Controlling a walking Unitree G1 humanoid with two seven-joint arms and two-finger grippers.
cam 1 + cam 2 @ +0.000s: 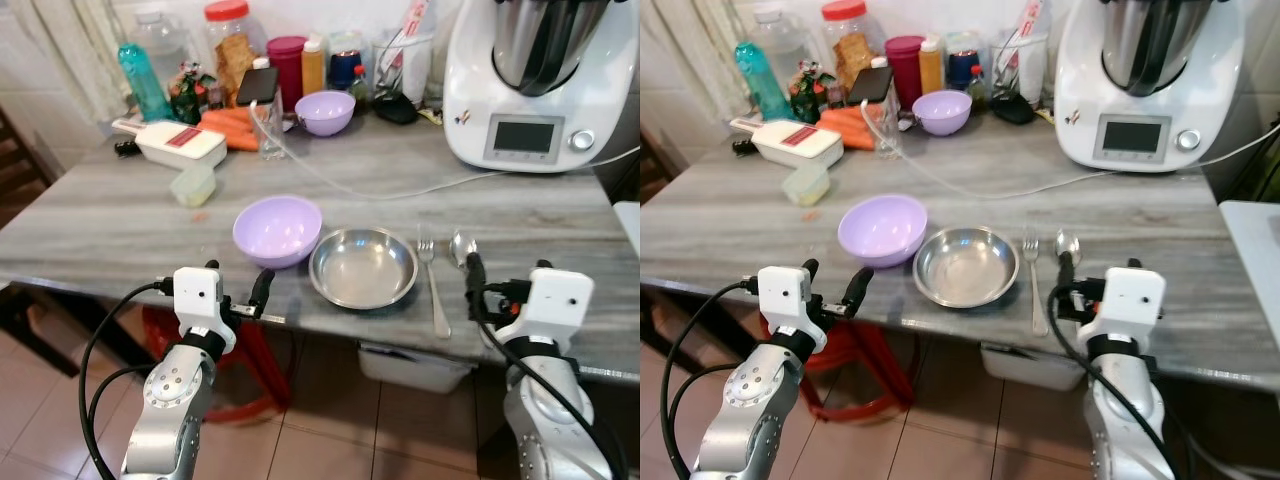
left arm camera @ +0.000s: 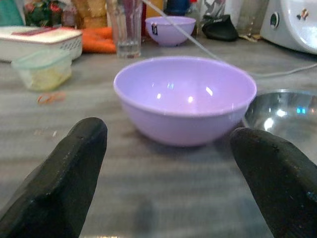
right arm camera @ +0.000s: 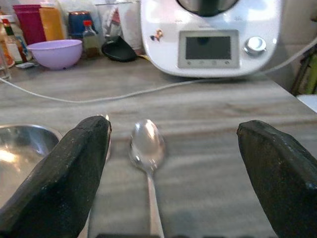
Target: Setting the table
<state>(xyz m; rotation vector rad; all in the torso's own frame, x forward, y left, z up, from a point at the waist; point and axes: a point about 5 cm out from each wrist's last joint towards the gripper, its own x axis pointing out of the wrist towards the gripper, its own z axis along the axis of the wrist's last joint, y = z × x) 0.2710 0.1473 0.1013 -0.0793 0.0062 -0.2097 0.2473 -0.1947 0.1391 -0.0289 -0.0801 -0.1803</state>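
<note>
A lilac bowl sits near the front edge of the grey table, touching a steel dish on its right. A fork and a spoon lie side by side to the right of the dish. My left gripper hovers open at the table edge, just in front of the lilac bowl. My right gripper is open too, low at the edge, with the spoon lying between its fingers' line of sight.
A white kitchen machine stands at the back right, a cable trailing across the table. A second lilac bowl, a glass, jars, carrots, a white slicer box and a small tub crowd the back left.
</note>
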